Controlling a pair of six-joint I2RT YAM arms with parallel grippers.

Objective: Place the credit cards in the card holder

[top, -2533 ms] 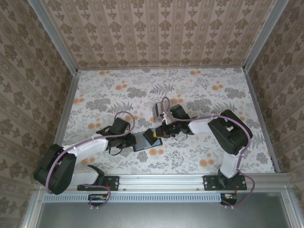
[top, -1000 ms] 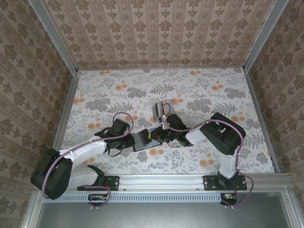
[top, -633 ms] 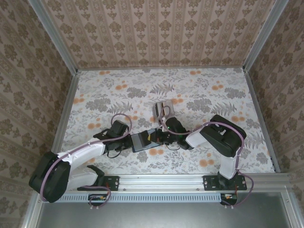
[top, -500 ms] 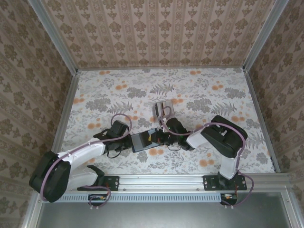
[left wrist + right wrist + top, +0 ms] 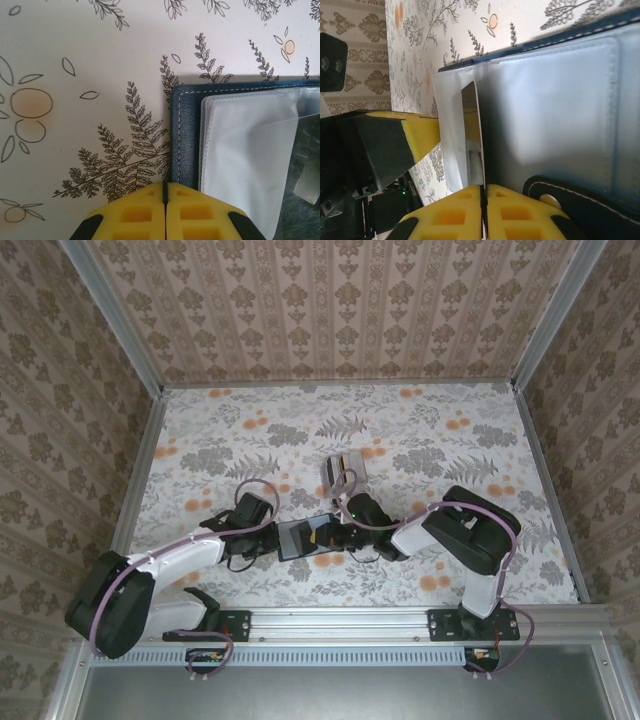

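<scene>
The card holder (image 5: 297, 538) is a dark blue wallet with clear plastic sleeves (image 5: 245, 165), lying open on the flowered table. My left gripper (image 5: 272, 537) is shut, its yellow tips (image 5: 165, 192) down at the holder's stitched left edge (image 5: 184, 135). My right gripper (image 5: 332, 535) is shut on a credit card (image 5: 479, 125), seen edge-on as a thin stripe. That card's front end sits inside the mouth of a lifted clear sleeve (image 5: 451, 135). More credit cards (image 5: 340, 469) lie in a small pile farther back on the table.
The holder's strap with a snap (image 5: 570, 195) lies beside my right fingertips. The left gripper's yellow finger (image 5: 420, 135) shows just beyond the sleeve. The two arms meet over the holder. Patterned walls (image 5: 330, 310) close in the table.
My right gripper has come lower and leftward with the card, onto the holder and into a sleeve. The left arm has shifted slightly, and the holder lies about where it was.
</scene>
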